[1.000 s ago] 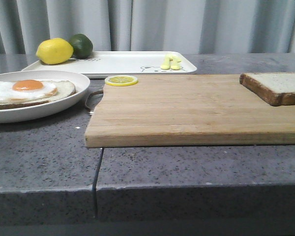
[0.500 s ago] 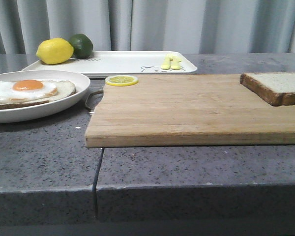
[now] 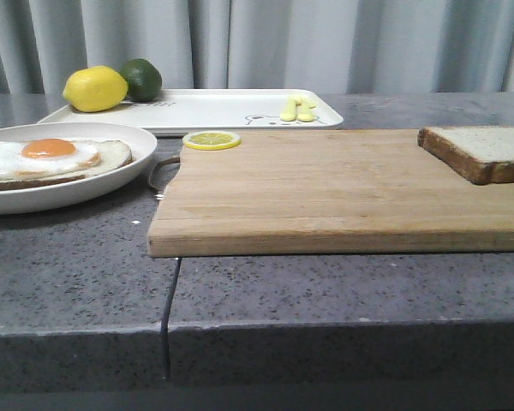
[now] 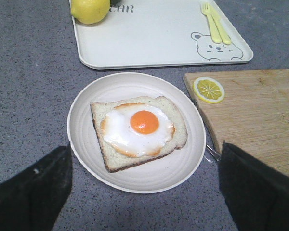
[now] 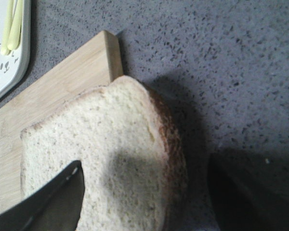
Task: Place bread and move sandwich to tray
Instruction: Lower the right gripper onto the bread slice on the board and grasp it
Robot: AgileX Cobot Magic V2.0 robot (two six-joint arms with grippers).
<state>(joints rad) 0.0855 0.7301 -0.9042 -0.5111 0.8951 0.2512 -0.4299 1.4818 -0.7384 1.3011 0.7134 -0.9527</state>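
Note:
The bread [image 3: 488,150] lies flat at the right end of the wooden cutting board [image 3: 325,188]. In the right wrist view my right gripper [image 5: 147,168] is open just above the bread [image 5: 101,144], one finger over its pale face, the other beyond its crust over the countertop. A slice topped with a fried egg [image 3: 51,157] lies on the round white plate [image 3: 94,190] at the left, with no slice on top. My left gripper [image 4: 144,159] is open above that plate [image 4: 183,163] and egg slice [image 4: 139,127]. The white tray [image 3: 214,107] sits behind. Neither gripper shows in the front view.
A lemon [image 3: 94,88] and a lime [image 3: 141,79] sit at the tray's left end, and yellow cutlery [image 3: 297,109] lies at its right end by the bear drawing [image 4: 209,43]. A lemon slice [image 3: 211,139] lies on the board's far left corner. A grey curtain hangs behind.

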